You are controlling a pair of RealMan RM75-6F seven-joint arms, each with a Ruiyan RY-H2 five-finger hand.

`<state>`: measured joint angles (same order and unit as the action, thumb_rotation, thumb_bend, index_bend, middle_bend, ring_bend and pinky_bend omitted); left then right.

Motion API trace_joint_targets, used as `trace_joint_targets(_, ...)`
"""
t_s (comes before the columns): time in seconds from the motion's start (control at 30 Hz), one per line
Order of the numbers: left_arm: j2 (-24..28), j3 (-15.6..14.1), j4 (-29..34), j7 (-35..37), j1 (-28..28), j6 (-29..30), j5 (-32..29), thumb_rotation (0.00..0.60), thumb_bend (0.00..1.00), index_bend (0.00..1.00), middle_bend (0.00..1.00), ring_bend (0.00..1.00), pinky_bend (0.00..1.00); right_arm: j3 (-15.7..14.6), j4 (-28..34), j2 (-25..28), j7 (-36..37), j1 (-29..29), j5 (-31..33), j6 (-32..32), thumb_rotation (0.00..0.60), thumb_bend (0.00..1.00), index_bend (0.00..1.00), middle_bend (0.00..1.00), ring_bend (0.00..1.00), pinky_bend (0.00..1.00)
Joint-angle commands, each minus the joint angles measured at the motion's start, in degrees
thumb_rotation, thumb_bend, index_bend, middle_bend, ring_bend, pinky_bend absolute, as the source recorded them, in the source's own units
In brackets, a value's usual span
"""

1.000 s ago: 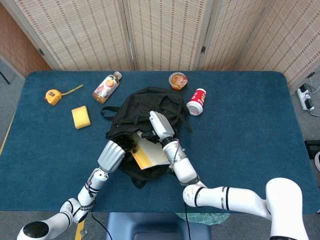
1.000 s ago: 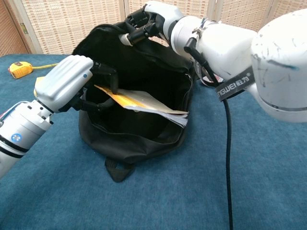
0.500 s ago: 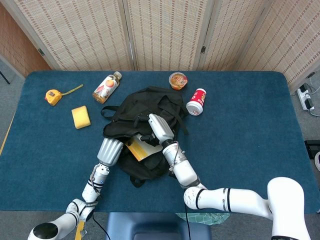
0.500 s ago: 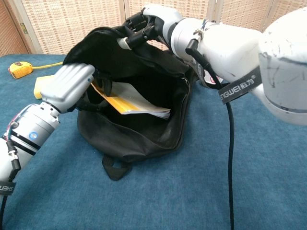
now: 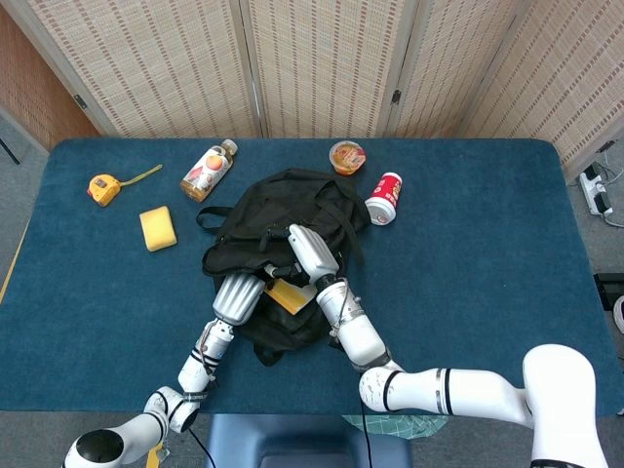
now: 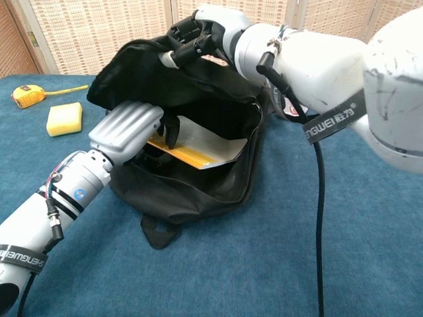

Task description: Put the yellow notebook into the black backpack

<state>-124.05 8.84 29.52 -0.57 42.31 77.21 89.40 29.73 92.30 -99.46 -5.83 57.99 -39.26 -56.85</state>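
The left robot hand (image 6: 135,125) grips the yellow notebook (image 6: 192,149), which lies partly inside the black backpack (image 6: 192,185) mouth. Just above it, the right robot hand (image 6: 195,33) holds the backpack's upper rim up.

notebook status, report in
Left robot hand holds yellow notebook, partly inside black backpack mouth. Right robot hand grips the bag's upper rim, keeping it open. Nothing blocking the opening.
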Motion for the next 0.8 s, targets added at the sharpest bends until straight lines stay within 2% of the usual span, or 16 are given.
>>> trace_joint_targets(0.03,1.21,0.65,4.08,-5.11,-0.83,-1.65,-2.02,0.6,0.28,0.56,0.54,0.45,0.33,-0.17,0.05,0.1,0.06,-0.09,-0.05,-0.09,0.6,0.74,0.77,0.37,0.28,0.06)
trace_joint_targets(0.13,2.45,0.95,8.38,-7.55,-2.08,-1.67,-3.21,0.6,0.1,0.46,0.48,0.4,0.31,-0.39,0.04,0.17,0.18,-0.21,-0.12,-0.16,0.6,0.74,0.77,0.37,0.28,0.06)
trace_joint_targets(0.23,4.35,1.28,13.87,-11.02,-3.58,-2.03,-4.74,0.6,0.01,0.36,0.4,0.34,0.28,-0.66,-0.28,0.21,0.12,-0.37,-0.3,-0.55,0.6,0.74,0.77,0.37,0.28,0.06)
trace_joint_targets(0.33,5.85,1.46,18.03,-13.51,-4.81,-1.48,-5.59,0.6,0.0,0.31,0.37,0.31,0.27,-0.59,-0.47,0.31,0.49,-0.62,-0.19,-0.68,0.6,0.74,0.77,0.37,0.28,0.06)
trace_joint_targets(0.43,8.57,1.28,24.0,-14.98,-6.7,-0.61,-6.35,0.6,0.0,0.31,0.37,0.31,0.27,-0.66,-0.6,0.66,1.0,-1.07,-0.3,-0.61,0.6,0.74,0.77,0.37,0.28,0.06)
trace_joint_targets(0.53,12.03,0.23,30.15,-14.38,-8.93,2.66,-5.03,0.6,0.0,0.33,0.39,0.33,0.26,-0.95,-0.88,1.02,1.32,-1.39,-0.31,-0.15,0.6,0.74,0.77,0.37,0.28,0.06)
trace_joint_targets(0.67,17.1,-1.62,35.69,-11.64,-11.3,7.18,-1.67,0.6,0.01,0.4,0.46,0.41,0.29,-1.45,-1.27,1.06,2.55,-1.99,-0.53,0.7,0.6,0.74,0.76,0.37,0.28,0.06)
trace_joint_targets(0.8,23.07,-2.86,41.44,-10.78,-13.9,9.03,-1.02,0.6,0.01,0.42,0.51,0.45,0.31,-2.42,-1.95,1.05,3.78,-2.88,-1.1,1.45,0.6,0.74,0.73,0.36,0.28,0.06)
